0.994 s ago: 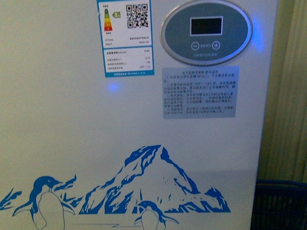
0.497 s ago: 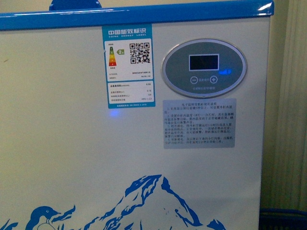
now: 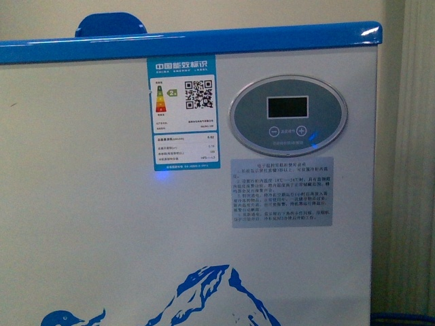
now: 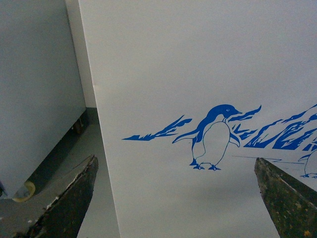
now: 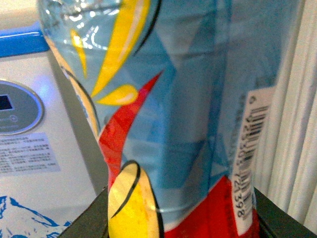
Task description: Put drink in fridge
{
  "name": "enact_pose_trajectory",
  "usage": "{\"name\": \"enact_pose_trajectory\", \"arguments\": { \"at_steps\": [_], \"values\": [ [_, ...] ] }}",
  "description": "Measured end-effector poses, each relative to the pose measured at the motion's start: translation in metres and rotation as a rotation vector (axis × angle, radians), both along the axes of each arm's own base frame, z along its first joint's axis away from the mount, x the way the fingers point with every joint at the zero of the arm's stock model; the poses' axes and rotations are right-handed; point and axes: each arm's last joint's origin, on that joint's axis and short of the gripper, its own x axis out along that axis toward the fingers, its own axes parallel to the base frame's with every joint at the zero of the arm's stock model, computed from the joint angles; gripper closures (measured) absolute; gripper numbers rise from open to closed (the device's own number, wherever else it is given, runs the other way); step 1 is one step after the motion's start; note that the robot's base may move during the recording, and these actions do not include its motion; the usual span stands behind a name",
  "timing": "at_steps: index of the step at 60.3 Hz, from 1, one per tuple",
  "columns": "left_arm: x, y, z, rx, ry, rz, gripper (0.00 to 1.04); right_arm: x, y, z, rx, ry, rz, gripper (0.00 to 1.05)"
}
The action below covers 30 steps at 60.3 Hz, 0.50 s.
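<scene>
Up goes the view and the rim [image 3: 204,42] of the fridge [image 3: 102,238] appears: right pincer [image 5: 183,218] clamped on the drink [image 5: 173,124], left pincer [image 4: 178,198] apart with the fridge dead ahead, lid height likely near.

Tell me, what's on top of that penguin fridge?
On the fridge, only a blue rim and a rounded blue piece above it show. Its top surface and inside are hidden.

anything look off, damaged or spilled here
Nothing serious. The fridge front is clean, its labels flat and straight. The drink sits in the right tool, no leak visible. Only oddity: the open left tool has scuffed, chipped-looking fingers.
</scene>
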Motion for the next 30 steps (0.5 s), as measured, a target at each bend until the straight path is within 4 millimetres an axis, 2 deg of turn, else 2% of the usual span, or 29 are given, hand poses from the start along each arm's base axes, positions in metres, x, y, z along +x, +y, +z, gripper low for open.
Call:
{"name": "enact_pose_trajectory", "arguments": {
  "at_steps": [10, 30],
  "values": [
    [0.0000, 0.0000, 0.0000, 0.000, 0.000, 0.000, 0.08, 0.0024, 0.0020, -0.0074, -0.006, -0.007, -0.013, 0.61],
    [0.0000, 0.0000, 0.0000, 0.000, 0.000, 0.000, 0.08, 0.0026, 0.0023, -0.0080, -0.008, -0.005, -0.010, 0.62]
  ]
}}
